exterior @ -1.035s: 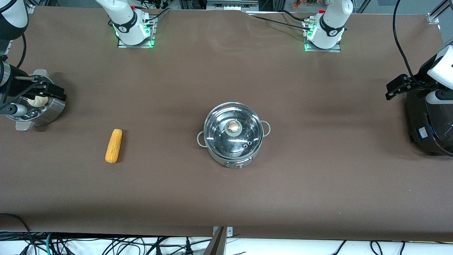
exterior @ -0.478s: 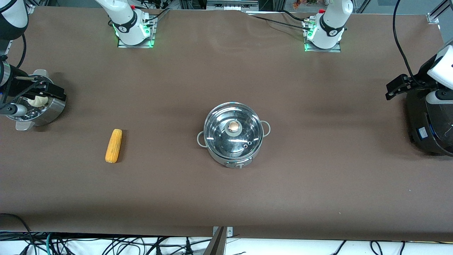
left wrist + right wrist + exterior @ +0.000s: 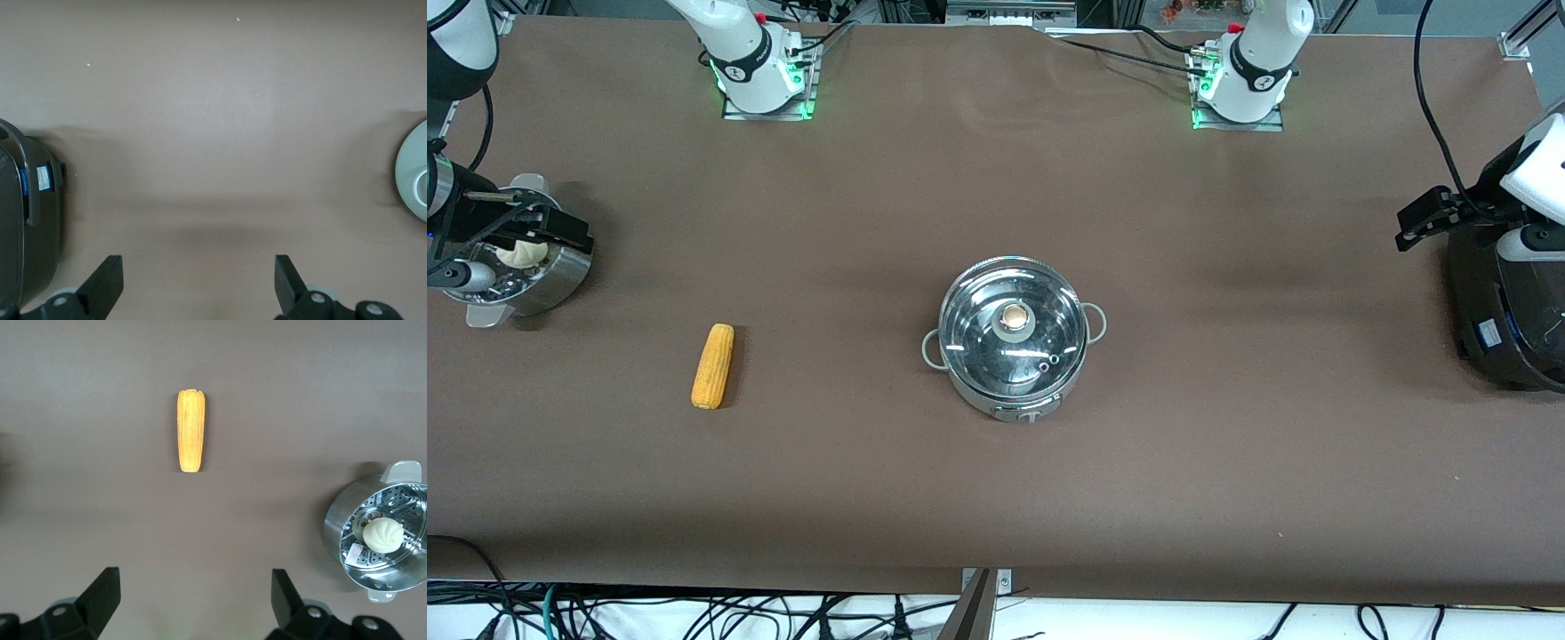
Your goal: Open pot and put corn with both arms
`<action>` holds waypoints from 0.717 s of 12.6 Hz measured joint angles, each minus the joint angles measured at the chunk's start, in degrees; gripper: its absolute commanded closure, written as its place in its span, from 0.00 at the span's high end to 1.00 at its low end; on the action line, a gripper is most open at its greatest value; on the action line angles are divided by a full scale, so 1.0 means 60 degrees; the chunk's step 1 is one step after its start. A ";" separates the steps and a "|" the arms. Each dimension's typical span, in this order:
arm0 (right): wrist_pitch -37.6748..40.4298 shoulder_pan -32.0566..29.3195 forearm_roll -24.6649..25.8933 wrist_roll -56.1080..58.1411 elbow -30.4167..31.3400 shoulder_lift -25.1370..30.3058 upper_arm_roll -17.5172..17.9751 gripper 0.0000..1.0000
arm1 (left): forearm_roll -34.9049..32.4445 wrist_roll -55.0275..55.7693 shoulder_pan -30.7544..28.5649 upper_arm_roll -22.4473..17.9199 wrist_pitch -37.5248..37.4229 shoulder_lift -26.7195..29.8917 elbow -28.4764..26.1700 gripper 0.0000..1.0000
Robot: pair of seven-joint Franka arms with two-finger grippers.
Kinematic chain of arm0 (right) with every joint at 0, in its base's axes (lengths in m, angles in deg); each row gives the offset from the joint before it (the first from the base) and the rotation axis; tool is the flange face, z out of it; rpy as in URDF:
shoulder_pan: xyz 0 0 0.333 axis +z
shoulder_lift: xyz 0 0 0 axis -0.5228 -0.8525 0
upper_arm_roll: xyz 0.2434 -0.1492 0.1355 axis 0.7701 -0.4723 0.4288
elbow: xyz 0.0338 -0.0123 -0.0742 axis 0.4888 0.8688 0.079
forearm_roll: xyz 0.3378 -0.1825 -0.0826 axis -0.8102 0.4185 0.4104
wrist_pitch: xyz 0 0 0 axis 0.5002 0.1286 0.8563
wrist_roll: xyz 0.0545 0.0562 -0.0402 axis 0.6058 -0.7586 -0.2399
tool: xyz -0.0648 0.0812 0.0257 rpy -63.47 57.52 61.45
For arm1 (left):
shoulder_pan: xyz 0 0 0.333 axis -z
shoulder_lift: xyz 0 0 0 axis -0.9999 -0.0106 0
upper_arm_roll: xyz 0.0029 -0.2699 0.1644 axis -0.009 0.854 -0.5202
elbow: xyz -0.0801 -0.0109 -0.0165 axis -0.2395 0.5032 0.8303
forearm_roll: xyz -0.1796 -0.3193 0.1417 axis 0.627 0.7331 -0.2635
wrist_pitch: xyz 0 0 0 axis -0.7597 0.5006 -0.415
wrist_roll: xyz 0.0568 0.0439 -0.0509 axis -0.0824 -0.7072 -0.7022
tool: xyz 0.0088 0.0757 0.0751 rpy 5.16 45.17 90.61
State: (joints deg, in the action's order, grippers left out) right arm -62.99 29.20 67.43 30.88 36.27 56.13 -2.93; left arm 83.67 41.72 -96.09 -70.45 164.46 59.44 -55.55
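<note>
The steel pot (image 3: 1014, 342) stands at the table's middle with its clear glass lid (image 3: 1005, 351) on, knob on top. The yellow corn (image 3: 713, 366) lies on the table toward the right arm's end; it also shows in the right wrist view (image 3: 190, 431). My right gripper (image 3: 543, 233) hangs open and empty by the steamer basket; in its wrist view (image 3: 193, 600) bare table lies between the fingers. My left gripper (image 3: 1427, 218) hangs open and empty beside the rice cooker, also over bare table (image 3: 198, 280). Both grippers are well away from the pot and the corn.
A steel steamer basket (image 3: 560, 276) with a white bun (image 3: 523, 255) stands at the right arm's end, also in the right wrist view (image 3: 347, 527). A black rice cooker (image 3: 1494, 311) stands at the left arm's end (image 3: 27, 220). A white round thing (image 3: 412, 173) shows partly in the left wrist view.
</note>
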 measured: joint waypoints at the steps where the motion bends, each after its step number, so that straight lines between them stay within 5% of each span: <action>1: 0.0000 0.0000 0.0000 0.0000 0.0000 0.0000 0.0000 1.00 | 0.0000 0.0000 0.0000 0.0000 0.0000 0.0000 0.0000 1.00; 9: -0.0010 0.0004 0.0000 0.0001 0.0000 -0.0001 0.0011 1.00 | 0.0000 0.0000 0.0030 0.0005 0.0032 -0.0077 0.0077 1.00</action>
State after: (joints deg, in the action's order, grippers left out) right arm -63.04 29.22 67.43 30.89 36.27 56.13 -2.86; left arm 83.67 41.72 -95.91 -70.42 164.65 58.98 -55.08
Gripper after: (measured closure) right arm 0.000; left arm 0.000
